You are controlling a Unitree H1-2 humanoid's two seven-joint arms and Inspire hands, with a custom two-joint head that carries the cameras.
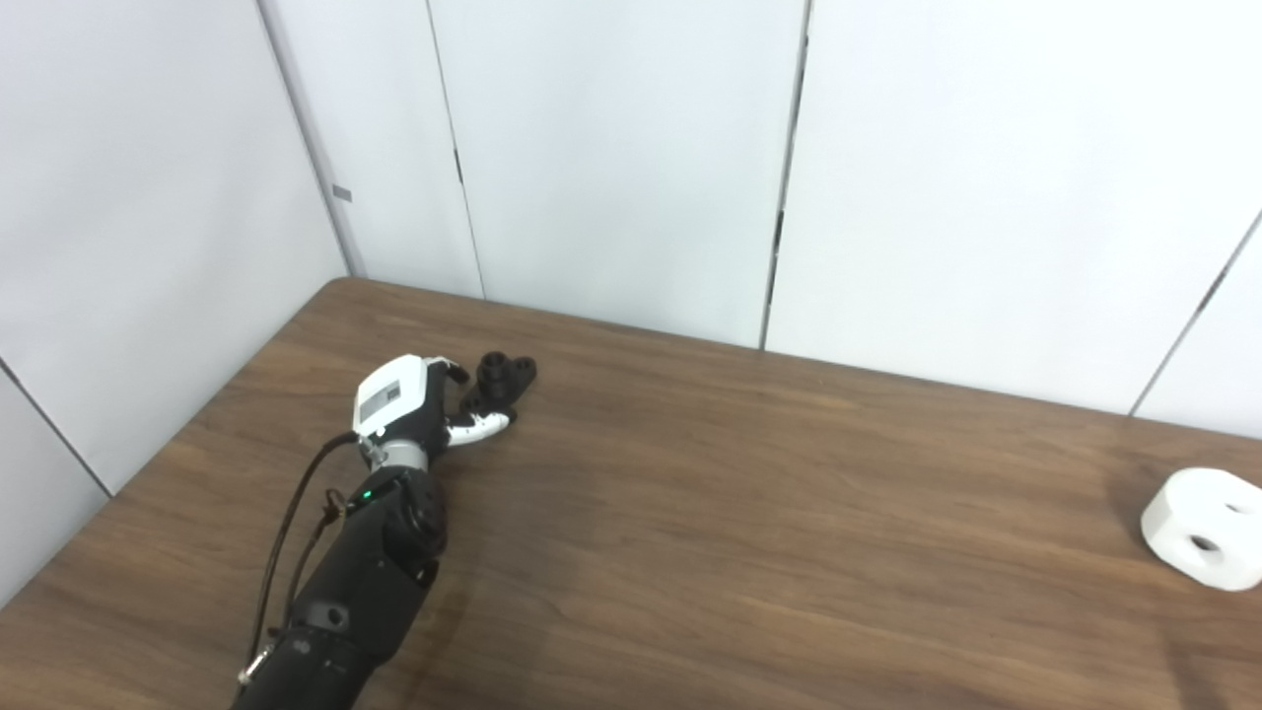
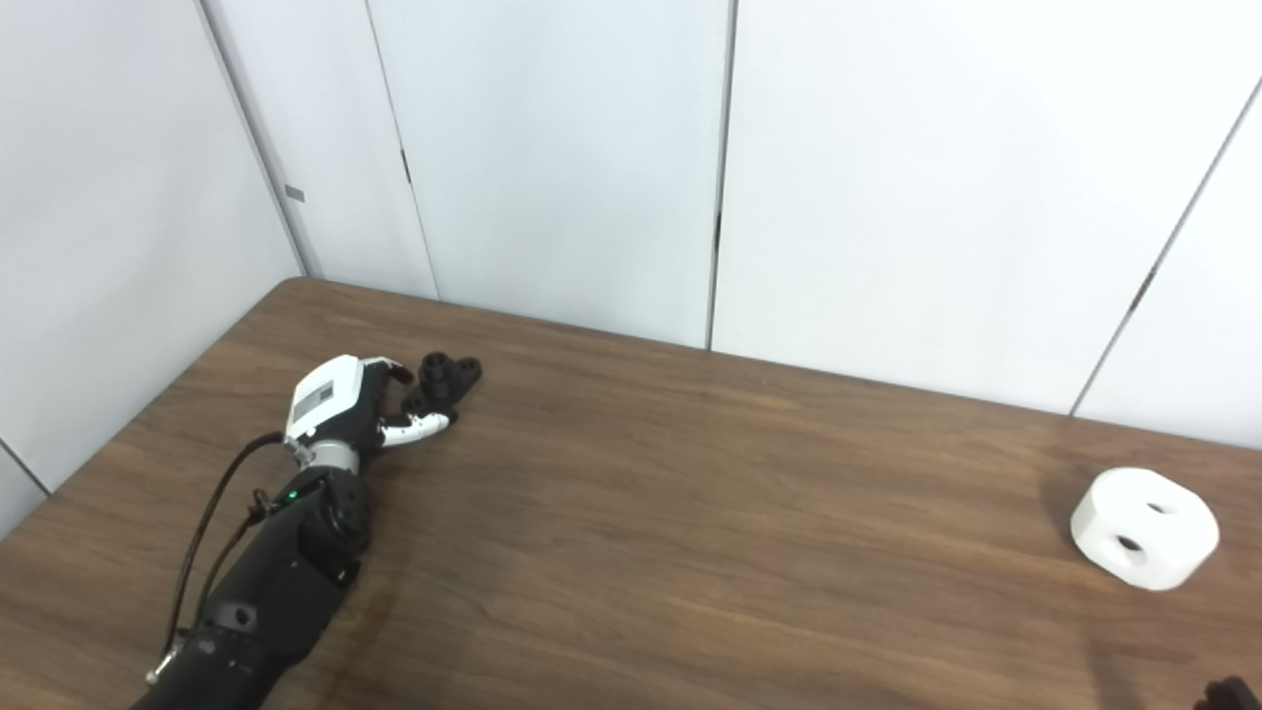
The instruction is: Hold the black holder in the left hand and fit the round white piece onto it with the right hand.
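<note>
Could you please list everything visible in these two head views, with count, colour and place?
Black holder: one, black, far left part of the table, at the left hand's fingertips; whether it is gripped yet cannot be told.
Round white piece: one, white with two holes on top, right side of the table, alone and untouched.
Table: one, brown wood grain, fills the lower part of both views.
Wall panels: several, white, behind the table.
Left hand: one, white and black, reaching to the holder on a black arm with a cable.
Right hand: only a dark tip at the bottom right corner of the right eye view; state unreadable.
</note>
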